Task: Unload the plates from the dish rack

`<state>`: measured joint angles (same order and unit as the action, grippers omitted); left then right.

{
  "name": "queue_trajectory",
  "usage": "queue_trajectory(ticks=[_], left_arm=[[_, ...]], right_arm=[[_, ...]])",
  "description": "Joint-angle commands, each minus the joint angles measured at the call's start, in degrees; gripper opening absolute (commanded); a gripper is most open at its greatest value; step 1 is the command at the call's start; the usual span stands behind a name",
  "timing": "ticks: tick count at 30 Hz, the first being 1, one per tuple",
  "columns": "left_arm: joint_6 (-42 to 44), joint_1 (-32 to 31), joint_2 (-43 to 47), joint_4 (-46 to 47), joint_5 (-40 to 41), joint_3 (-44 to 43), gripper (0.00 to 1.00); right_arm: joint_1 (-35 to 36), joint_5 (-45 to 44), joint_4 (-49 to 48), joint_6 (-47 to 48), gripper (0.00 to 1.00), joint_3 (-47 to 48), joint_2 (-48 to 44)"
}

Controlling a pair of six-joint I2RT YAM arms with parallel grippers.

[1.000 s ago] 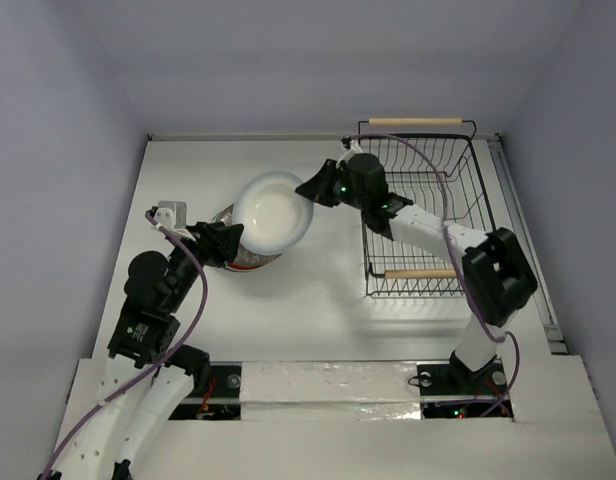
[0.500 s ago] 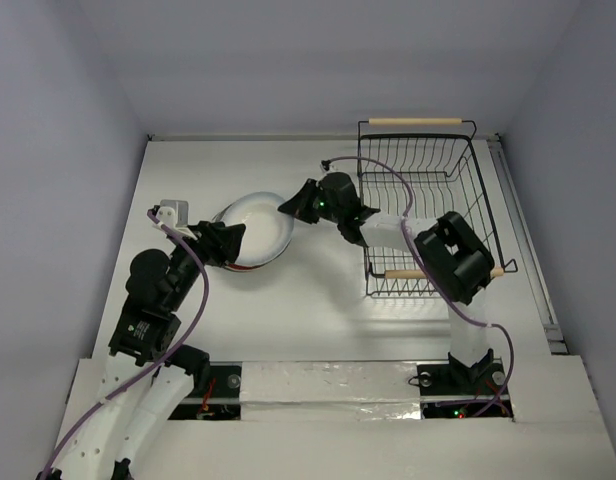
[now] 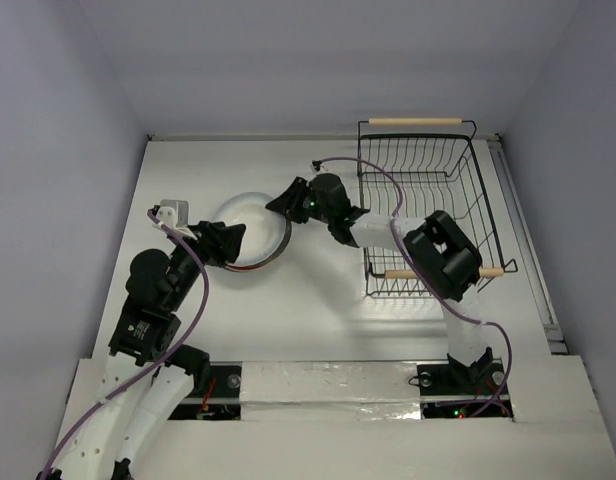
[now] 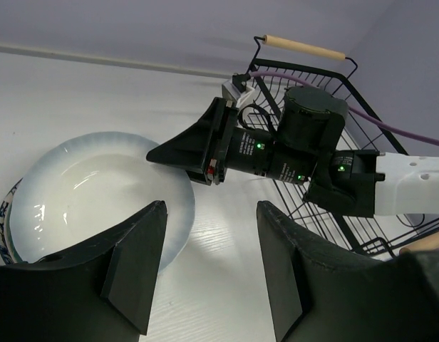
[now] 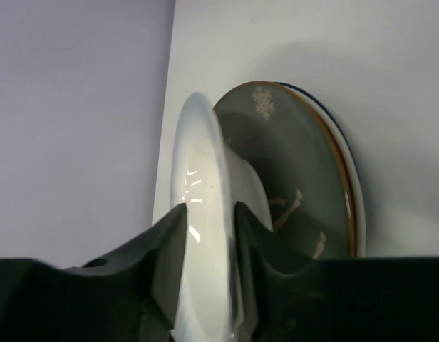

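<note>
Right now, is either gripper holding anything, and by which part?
The right gripper pinches the white plate by its rim; the left gripper is open and empty.

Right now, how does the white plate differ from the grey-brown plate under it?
The white plate is plain and glossy; the grey-brown plate is dark with an orange rim and pale markings. The white plate sits tilted on top, its rim between the fingers of the right gripper; the grey-brown plate lies flat beneath, ungripped. Both are round and stacked outside the dish rack.
</note>
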<state>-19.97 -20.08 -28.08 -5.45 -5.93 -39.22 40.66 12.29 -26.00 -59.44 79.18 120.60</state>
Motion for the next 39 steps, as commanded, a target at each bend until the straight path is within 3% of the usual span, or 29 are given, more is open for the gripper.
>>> queue_trajectory(ticks=[1,4,7,11,16,26,33,36,39], left_arm=[[0.63,0.39,-0.23,2.47,-0.66,-1.38,0.5],[0.63,0.39,-0.23,2.47,-0.57,-1.38,0.5],[0.63,0.39,-0.22,2.47,-0.57,-1.38,0.5],[0.63,0.92,-0.05,2.47,-0.57,-1.38,0.51],[0.63,0.92,-0.05,2.47,-0.48,-1.47,0.51],[0.72,1.44,-0.22,2.38,0.04,-1.56,0.61],[0.63,3.11,0.3,3.17,-1.36,-1.47,0.66],[0.54,3.11,0.39,3.34,-1.27,-1.3,0.69],[0.37,3.64,0.48,3.69,-1.8,-1.3,0.72]], right_arm=[[1.79,-0.77,-2.22,0.81,0.41,2.65,-0.8],[1.79,-2.97,-0.02,2.22,0.61,1.6,-2.12],[1.79,-5.17,3.84,4.68,0.73,1.51,-3.61],[1.79,-8.24,8.06,7.84,0.86,1.59,-5.37],[1.79,-11.94,10.97,10.04,0.94,1.33,-7.65],[1.79,-21.34,13.08,15.49,0.97,-0.6,-15.56],[1.79,-24.33,13.87,19.88,0.97,-4.02,-27.15],[1.79,-28.02,13.87,22.78,0.94,-6.75,-35.41],[1.79,-32.93,15.09,26.38,0.81,-11.22,-45.42]])
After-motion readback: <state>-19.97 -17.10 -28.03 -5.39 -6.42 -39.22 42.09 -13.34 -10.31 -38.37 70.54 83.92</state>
